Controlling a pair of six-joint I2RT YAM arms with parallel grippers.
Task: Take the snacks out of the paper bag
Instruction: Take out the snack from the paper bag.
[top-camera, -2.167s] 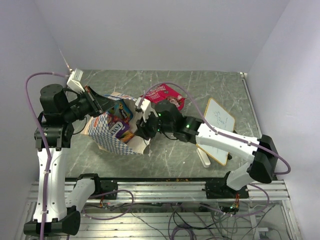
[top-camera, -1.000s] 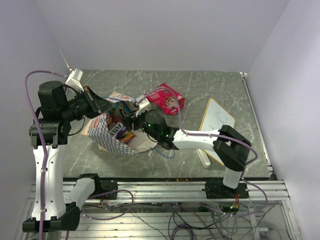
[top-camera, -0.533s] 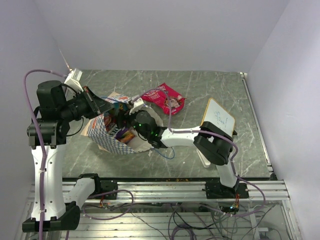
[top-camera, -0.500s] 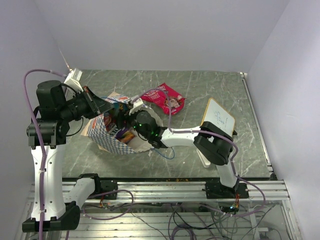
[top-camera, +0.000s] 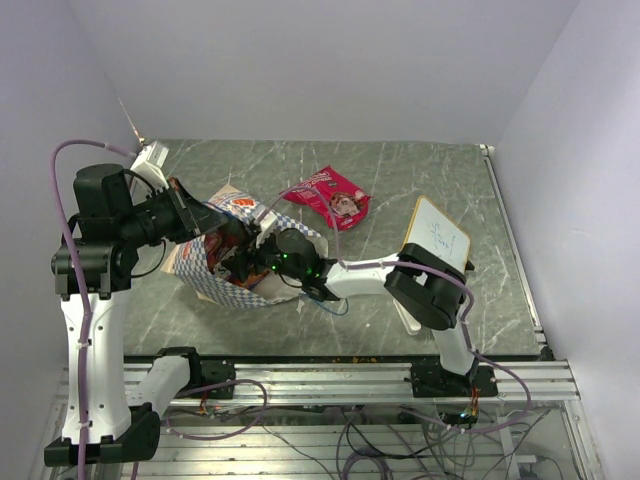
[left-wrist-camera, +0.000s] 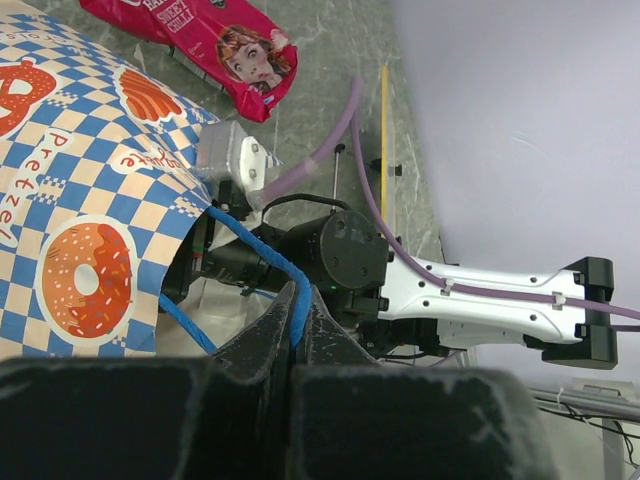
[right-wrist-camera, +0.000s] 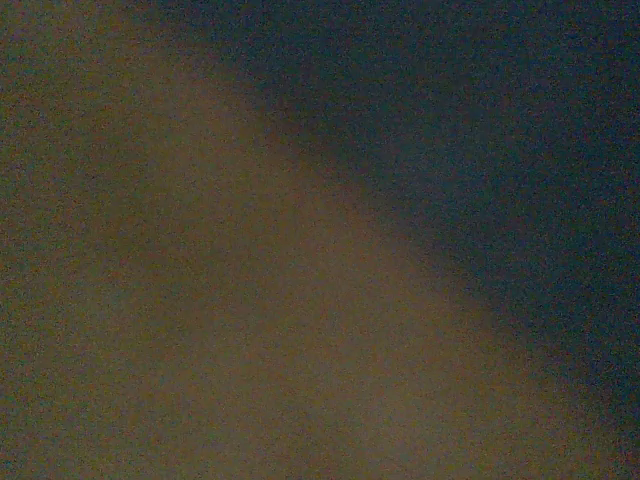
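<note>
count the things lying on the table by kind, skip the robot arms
paper bag: 1
red snack packet, outside the bag: 1
whiteboard: 1
total: 3
whatever is inside the bag is too hidden to count

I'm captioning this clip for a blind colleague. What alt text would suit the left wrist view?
The left hand is pinched shut on the thin blue string handle of the blue-and-white checkered paper bag. The right arm reaches into the bag's open mouth. A red snack packet lies on the green marbled table beyond.
</note>
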